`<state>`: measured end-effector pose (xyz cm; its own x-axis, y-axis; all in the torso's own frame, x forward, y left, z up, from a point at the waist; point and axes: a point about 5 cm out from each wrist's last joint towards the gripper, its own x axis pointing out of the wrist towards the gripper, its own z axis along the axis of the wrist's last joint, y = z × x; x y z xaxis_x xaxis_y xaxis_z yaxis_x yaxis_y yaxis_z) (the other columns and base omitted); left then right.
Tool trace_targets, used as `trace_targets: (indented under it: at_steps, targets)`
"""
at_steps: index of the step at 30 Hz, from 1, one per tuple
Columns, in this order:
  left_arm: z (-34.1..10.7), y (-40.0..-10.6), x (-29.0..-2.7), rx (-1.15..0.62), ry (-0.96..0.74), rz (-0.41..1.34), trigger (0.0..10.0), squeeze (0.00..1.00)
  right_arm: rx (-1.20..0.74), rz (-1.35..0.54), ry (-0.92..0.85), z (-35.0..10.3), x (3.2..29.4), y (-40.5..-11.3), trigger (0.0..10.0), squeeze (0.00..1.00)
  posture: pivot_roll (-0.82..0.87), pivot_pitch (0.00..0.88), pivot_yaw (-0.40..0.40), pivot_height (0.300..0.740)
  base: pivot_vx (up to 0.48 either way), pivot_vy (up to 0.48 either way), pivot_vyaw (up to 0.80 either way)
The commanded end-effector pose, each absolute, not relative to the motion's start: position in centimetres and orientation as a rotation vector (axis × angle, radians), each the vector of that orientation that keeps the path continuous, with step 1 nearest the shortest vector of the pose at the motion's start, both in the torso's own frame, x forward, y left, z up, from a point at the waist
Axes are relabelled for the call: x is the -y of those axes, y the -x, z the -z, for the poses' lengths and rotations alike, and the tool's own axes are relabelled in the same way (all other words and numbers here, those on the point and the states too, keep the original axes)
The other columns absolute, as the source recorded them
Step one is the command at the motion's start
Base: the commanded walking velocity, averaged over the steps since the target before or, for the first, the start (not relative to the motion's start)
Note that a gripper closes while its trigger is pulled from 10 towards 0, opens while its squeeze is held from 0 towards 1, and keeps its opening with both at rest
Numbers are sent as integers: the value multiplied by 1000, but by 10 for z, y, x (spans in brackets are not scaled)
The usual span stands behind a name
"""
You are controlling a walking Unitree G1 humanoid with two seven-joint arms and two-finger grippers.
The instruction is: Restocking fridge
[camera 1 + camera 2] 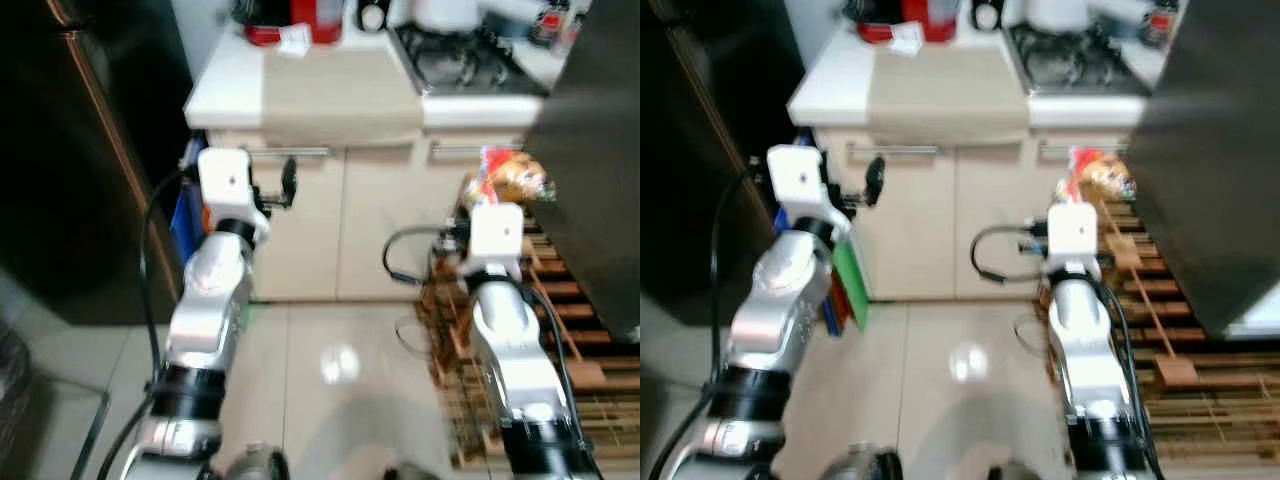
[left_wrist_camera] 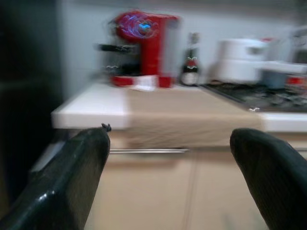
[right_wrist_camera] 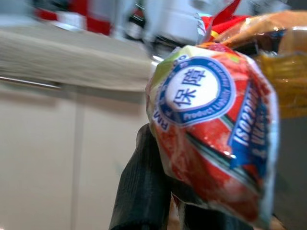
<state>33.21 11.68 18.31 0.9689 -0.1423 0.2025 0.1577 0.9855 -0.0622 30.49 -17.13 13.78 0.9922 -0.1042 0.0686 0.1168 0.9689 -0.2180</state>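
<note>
Kitchen counter (image 1: 330, 85) ahead: right gripper (image 3: 163, 191) clamps a bread bag (image 3: 216, 120), left gripper (image 2: 168, 163) gapes empty; carrying step, fridge (image 1: 70, 150) next.

The white kitchen counter (image 1: 330, 95) spans the upper centre; the red coffee machine (image 1: 300, 18) stands on it at top, the gas hob (image 1: 465, 60) to its right, the dark fridge (image 1: 70, 150) at left.
</note>
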Motion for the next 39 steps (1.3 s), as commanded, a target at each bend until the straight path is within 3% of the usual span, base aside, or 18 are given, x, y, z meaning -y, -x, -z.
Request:
trace_targets:
  at_steps: [1, 9, 23, 39]
  targets:
    - [-183, -334, -120, 197, 75, 134, 10000, 0, 84, 91, 216, -145, 166, -306, 0, 0, -93, 0, 42, 740, -270, 0, 0]
    - [-178, -337, -114, 164, 53, 184, 10000, 0, 68, 97, 219, -142, 169, -303, 0, 0, -117, 0, 68, 740, -34, 0, 0]
    - [-183, -333, -101, 191, 109, 328, 10000, 0, 41, 118, 217, -134, 171, -296, 0, 0, -145, 0, 117, 740, 0, -474, 0]
    - [-179, -343, -107, 164, 51, 261, 10000, 0, 52, 108, 232, -135, 170, -298, 0, 0, -145, 0, 117, 740, 88, -433, 0]
